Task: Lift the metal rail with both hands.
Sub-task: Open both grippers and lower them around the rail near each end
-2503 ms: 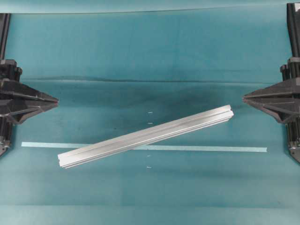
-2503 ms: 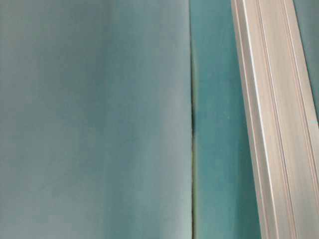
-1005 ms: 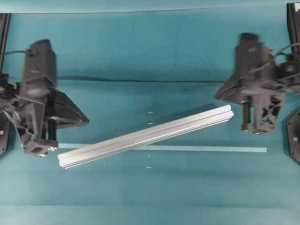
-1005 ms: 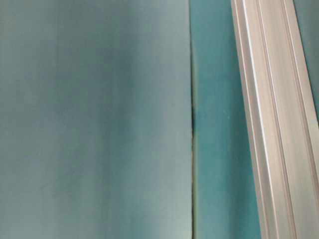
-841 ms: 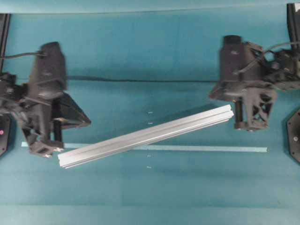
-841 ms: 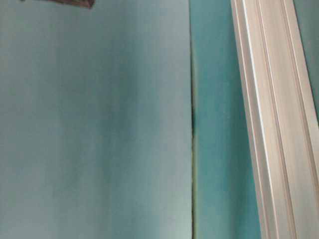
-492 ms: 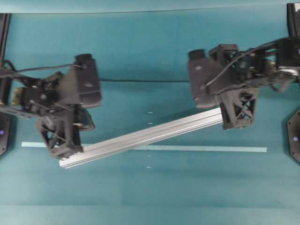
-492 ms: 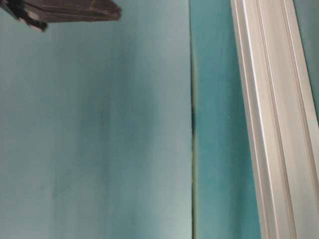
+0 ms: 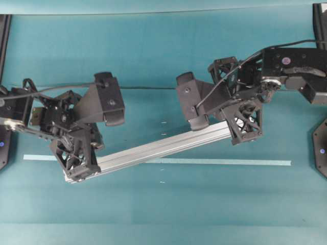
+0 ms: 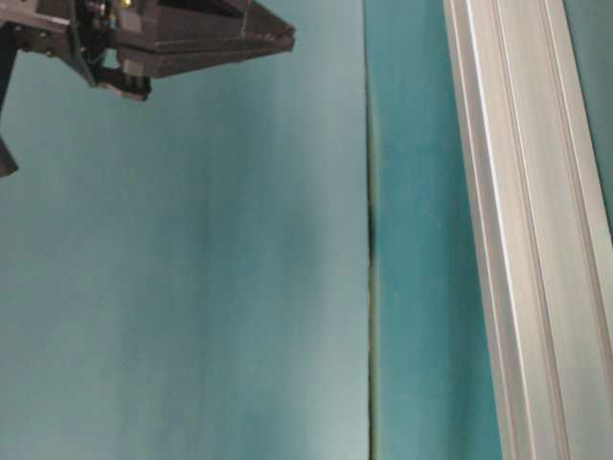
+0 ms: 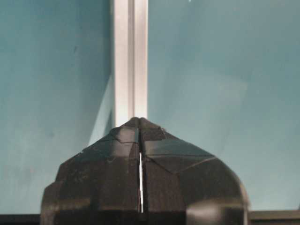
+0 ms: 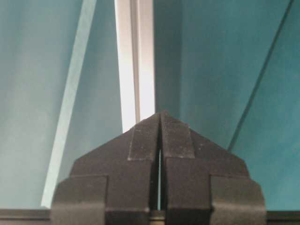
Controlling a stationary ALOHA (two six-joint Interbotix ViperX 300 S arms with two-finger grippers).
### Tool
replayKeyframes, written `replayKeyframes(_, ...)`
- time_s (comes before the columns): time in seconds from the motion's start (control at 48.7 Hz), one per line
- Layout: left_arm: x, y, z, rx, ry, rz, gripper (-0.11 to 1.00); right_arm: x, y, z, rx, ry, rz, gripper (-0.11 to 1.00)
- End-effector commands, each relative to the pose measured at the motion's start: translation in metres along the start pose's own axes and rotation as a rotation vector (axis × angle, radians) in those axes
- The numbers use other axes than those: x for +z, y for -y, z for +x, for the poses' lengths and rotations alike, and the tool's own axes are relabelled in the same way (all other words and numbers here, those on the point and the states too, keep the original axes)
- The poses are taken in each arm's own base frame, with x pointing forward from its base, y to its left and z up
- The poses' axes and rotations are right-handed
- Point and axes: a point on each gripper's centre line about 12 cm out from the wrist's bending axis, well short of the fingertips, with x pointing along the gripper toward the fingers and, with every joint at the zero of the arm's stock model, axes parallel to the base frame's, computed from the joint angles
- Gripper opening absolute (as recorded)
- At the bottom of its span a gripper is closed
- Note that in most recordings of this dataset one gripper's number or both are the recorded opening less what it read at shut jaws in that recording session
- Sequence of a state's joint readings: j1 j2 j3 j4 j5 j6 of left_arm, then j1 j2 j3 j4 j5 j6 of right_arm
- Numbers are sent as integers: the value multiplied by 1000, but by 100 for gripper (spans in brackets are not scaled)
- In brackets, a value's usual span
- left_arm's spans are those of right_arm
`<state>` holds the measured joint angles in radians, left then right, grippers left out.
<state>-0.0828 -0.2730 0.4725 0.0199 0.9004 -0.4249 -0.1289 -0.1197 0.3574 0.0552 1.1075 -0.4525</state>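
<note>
Two closed tools (image 9: 76, 166) (image 9: 245, 133) over unmarked metal rail (image 9: 158, 148)

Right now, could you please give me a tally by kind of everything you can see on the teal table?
Metal rail: 1
Pale tape strip: 1
Black tools: 2, the left tool and the right tool
Total: 4

I see teal table (image 9: 153, 61) | metal rail (image 9: 158, 148) lying diagonal mid-frame | pale tape strip (image 9: 230, 162) crossing beneath it
</note>
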Motion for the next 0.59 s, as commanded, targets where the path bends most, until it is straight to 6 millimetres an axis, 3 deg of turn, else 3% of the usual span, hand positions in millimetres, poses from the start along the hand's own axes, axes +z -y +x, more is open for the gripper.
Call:
replayKeyframes(0.0, 2, 2, -8, -22, 49, 6, -6, -1, -1, 2, 5, 2, 0, 5)
replayKeyframes(0.144, 1, 2, -7, -38, 84, 6, -2, -6, -2, 8, 12, -16, 4, 25)
replayKeyframes(0.267, 1, 3, -4, -48, 105, 9, 9, -10, -3, 13, 10, -15, 8, 61)
replayKeyframes(0.349, 1, 3, -2, -51, 108, 7, 28, -9, -3, 15, -2, 3, 5, 85)
replayKeyframes(0.41, 1, 6, -2, -61, 121, 11, 46, -8, -2, 15, -15, 27, 9, 96)
replayKeyframes(0.574, -3, 6, 5, -69, 129, 9, 90, -5, 1, 16, -44, 66, 7, 98)
